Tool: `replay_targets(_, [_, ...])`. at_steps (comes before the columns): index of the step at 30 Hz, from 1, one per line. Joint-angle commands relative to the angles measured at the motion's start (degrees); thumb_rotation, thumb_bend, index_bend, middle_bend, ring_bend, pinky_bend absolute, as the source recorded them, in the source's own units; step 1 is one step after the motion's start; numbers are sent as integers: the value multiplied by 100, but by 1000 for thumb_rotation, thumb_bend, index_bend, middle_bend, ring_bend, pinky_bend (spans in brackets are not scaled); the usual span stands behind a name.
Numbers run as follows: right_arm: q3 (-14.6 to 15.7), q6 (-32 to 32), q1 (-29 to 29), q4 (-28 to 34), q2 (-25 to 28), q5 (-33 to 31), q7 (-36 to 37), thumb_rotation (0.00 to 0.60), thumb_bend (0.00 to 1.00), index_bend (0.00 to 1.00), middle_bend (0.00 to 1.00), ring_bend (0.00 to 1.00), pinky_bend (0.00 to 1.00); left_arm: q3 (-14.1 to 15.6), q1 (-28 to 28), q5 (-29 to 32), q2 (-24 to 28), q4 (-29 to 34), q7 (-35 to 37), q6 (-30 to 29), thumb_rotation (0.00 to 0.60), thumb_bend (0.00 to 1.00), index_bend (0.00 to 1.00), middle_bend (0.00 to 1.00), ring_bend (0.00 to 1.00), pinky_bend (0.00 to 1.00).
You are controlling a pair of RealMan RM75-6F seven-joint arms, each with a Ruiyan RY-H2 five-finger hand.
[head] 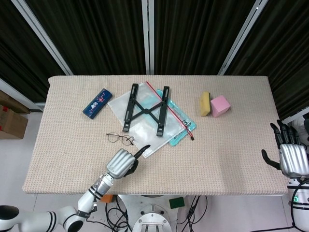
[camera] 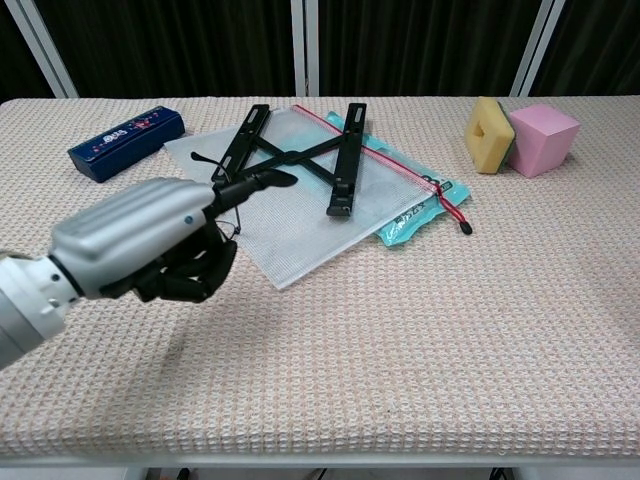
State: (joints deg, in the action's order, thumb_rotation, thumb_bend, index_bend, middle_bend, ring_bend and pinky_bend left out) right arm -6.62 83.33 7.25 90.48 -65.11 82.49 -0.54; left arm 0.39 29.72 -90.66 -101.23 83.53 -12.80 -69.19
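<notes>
In the head view, the left hand (head: 121, 163) was above the near part of the table (head: 227, 159), with most fingers curled in and one finger stretched out toward about 2 o'clock. It held nothing. The glasses (head: 120, 138) lay flat on the table just beyond the hand, at about 12 o'clock from it, and apart from it. Their long axis ran from 9 o'clock to 3 o'clock with a small tilt, and the right lens touched the edge of the clear zip pouch (head: 145, 123). The black folding stand (head: 146, 110) lay on the pouch, with its bars pointing toward 12 o'clock. A teal packet (head: 181, 130) showed under the pouch at its 4 o'clock side. The blue case (head: 97, 102) lay at about 10 o'clock from the glasses. The yellow sponge (head: 205, 104) and the pink block (head: 220, 106) stood side by side, well apart at 2 o'clock. The right hand (head: 291, 155) was beyond the right edge of the table, fingers apart and straight, holding nothing.

In the chest view, the left hand (camera: 150, 245) covered most of the glasses; only one temple arm (camera: 213, 166) could be seen, pointing toward 12 o'clock. The stretched finger pointed to about 2 o'clock, over the pouch (camera: 300, 215).
</notes>
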Motion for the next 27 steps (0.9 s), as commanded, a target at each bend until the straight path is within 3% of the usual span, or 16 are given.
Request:
replay_targets(1, [-11, 1, -7, -22, 16, -18, 43, 588, 390, 0, 0, 0, 0, -219, 101, 312, -437, -503, -267, 247, 600, 685, 0, 968, 924, 984])
replay_targets(11, [-18, -89, 20, -84, 20, -68, 92, 591, 390, 0, 0, 0, 0, -701, 114, 928, -813, -995, -932, 247, 600, 697, 0, 972, 926, 987])
replay_targets(16, [-24, -82, 28, -54, 26, -55, 64, 590, 390, 0, 0, 0, 0, -897, -72, 1513, -697, -802, -1431, 195, 600, 698, 0, 974, 928, 988])
replay_targets(27, [21, -159, 60, -68, -61, -38, 21, 591, 390, 0, 0, 0, 0, -822, -439, 2083, -84, -662, -1291, 233, 600, 703, 0, 975, 929, 990])
